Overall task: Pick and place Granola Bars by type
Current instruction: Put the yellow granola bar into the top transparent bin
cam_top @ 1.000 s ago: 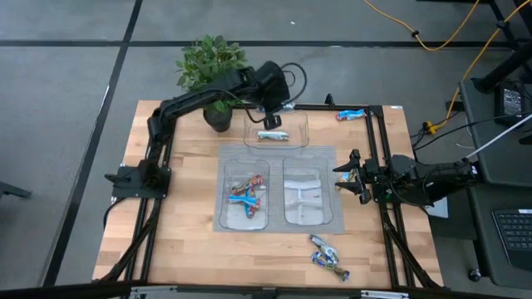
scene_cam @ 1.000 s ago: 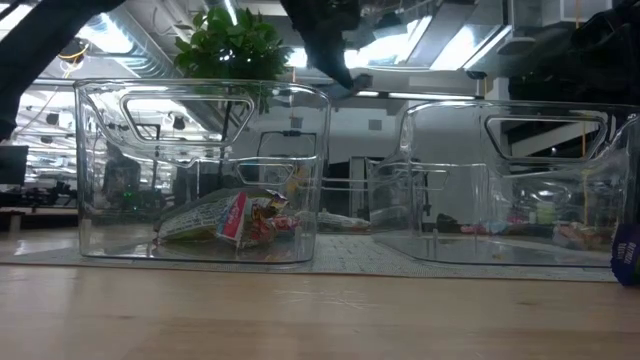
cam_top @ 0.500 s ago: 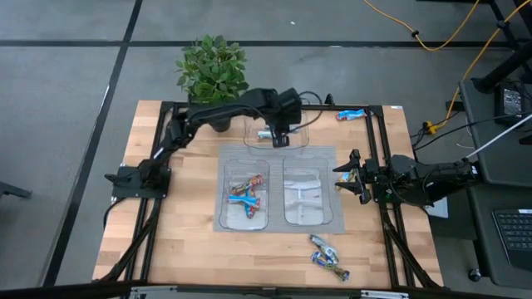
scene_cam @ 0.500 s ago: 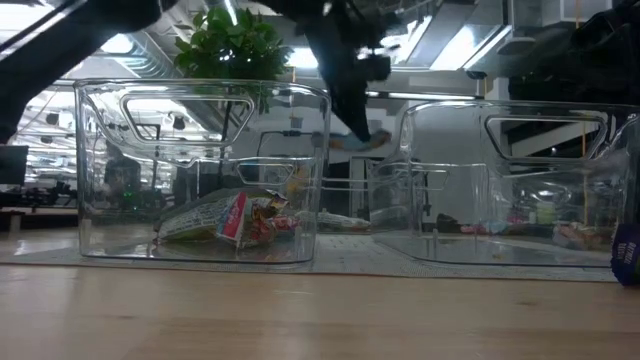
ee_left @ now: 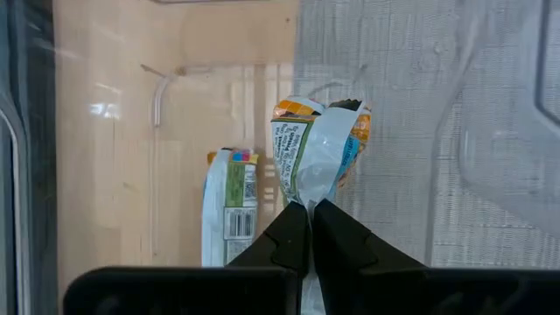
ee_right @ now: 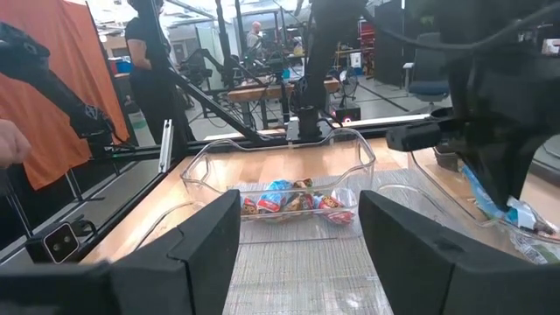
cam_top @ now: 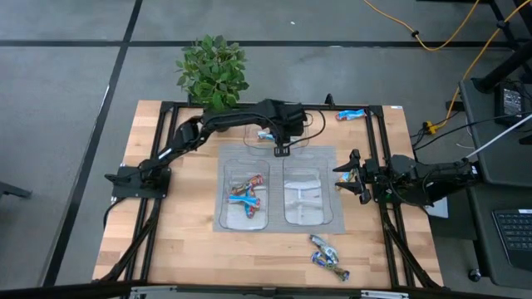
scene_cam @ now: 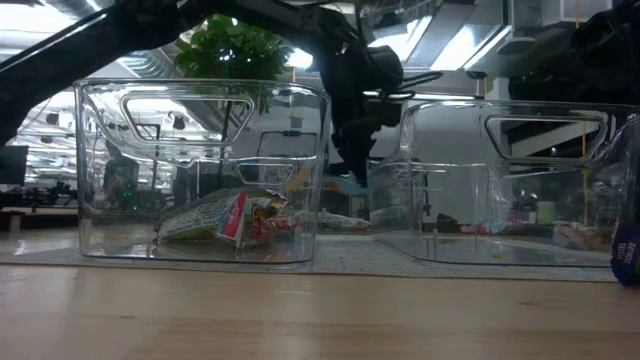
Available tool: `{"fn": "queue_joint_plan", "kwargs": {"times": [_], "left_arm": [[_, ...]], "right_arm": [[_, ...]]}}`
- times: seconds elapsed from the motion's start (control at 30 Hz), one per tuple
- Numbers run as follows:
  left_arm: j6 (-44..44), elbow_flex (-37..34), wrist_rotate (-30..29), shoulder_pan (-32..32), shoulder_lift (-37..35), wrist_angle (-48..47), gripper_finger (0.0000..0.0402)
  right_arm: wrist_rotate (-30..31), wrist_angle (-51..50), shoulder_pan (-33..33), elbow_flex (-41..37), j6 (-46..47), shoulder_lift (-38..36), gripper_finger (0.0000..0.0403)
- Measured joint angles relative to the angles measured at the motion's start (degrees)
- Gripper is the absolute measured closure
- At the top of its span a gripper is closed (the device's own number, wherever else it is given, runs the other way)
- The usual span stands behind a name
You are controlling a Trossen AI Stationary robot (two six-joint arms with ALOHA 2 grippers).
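A wooden table [cam_top: 191,224] is carrying a grey mat [cam_top: 277,218] with 3 clear plastic trays: a left tray [cam_top: 225,193], a right tray [cam_top: 290,212] and a far tray [cam_top: 299,124] just beyond the mat, beside a potted plant [cam_top: 213,66]. The left arm is reaching across to the far tray, where the left gripper [cam_top: 281,148] is pointing down over the tray's near edge, its fingers [ee_left: 293,238] clenched on a pale silvery-green granola bar [ee_left: 317,157]; a second pale bar [ee_left: 227,208] is lying flat in that tray just beside it. The right gripper [cam_top: 347,178] is waiting at the table's right side, near the right tray, with its fingers [ee_right: 210,229] spread apart and gripping nothing. The left tray is holding several bright blue and red bars [cam_top: 246,194]. The right tray is empty. One blue bar [cam_top: 351,115] is lying at the table's far right corner, and 2 or 3 crinkly bars [cam_top: 328,257] are lying on bare wood near the front edge.
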Motion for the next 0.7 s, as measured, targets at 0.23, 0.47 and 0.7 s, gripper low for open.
{"fn": "queue_joint_plan", "kwargs": {"times": [0.23, 0.47, 0.7], "left_arm": [[0.0, 0.0, 0.1, 0.3, 0.8, -0.8, 0.0389], [-0.5, 0.0, 0.8, 0.5, 0.8, -1.1, 0.0378], [-1.4, 0.0, -0.3, -0.3, 0.8, -1.2, 0.0319]], "right_arm": [[0.0, 0.0, 0.0, 0.0, 0.0, 0.0, 0.0167], [0.0, 0.0, 0.0, 0.0, 0.1, 0.0, 0.0167], [0.0, 0.0, 0.0, 0.0, 0.0, 0.0, 0.0167]]}}
